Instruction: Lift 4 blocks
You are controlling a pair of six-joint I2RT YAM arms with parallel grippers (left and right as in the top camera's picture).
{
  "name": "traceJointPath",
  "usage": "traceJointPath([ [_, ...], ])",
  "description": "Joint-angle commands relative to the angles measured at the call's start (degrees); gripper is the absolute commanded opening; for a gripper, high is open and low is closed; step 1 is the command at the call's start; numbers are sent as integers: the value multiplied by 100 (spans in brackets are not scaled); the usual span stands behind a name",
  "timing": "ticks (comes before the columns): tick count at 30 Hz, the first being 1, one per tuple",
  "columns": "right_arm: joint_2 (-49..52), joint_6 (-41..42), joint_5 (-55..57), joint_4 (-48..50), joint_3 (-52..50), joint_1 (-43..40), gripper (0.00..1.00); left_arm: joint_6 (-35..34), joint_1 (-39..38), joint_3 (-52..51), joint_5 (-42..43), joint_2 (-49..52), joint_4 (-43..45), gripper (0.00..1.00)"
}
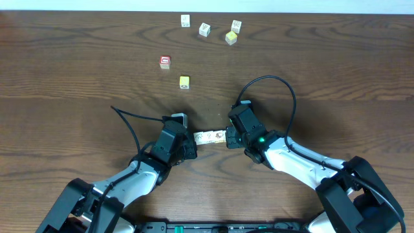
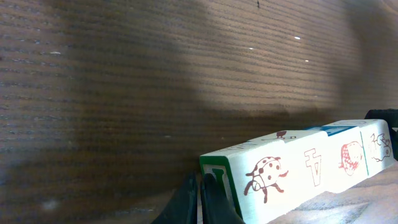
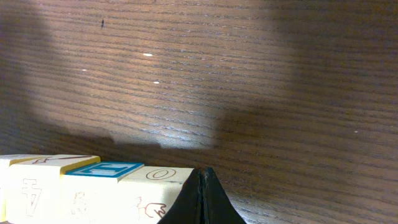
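Observation:
A short row of cream blocks with red drawings and a teal-topped face lies end to end between my two grippers. My left gripper is shut, its tip pressed against the row's left end. My right gripper is shut too, against the right end. The left wrist view has the blocks running right from the left gripper, with a ladybird and a number 4 on their sides. Seen from the right wrist, the blocks run left from the right gripper. Whether the row rests on the table I cannot tell.
At the far edge of the wooden table stand three white cubes and a yellow cube. Nearer are a red cube and another yellow cube. Both arms' cables arch toward the far side.

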Motion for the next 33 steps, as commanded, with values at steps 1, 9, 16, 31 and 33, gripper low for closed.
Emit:
traceJointPath([
  [1, 103, 114, -1534, 162, 188, 409, 1, -9, -365, 203, 1137, -74, 293, 7],
  [9, 103, 114, -1451, 122, 188, 409, 1, -7, -365, 203, 1117, -74, 269, 7],
  [16, 103, 114, -1451, 120, 188, 409, 1, -7, -365, 203, 866, -74, 136, 7],
  [31, 103, 114, -1451, 101, 188, 409, 1, -7, -358, 203, 667, -74, -9, 7],
  [33, 103, 114, -1453, 98, 188, 409, 1, -9, -361, 203, 570, -74, -37, 7],
])
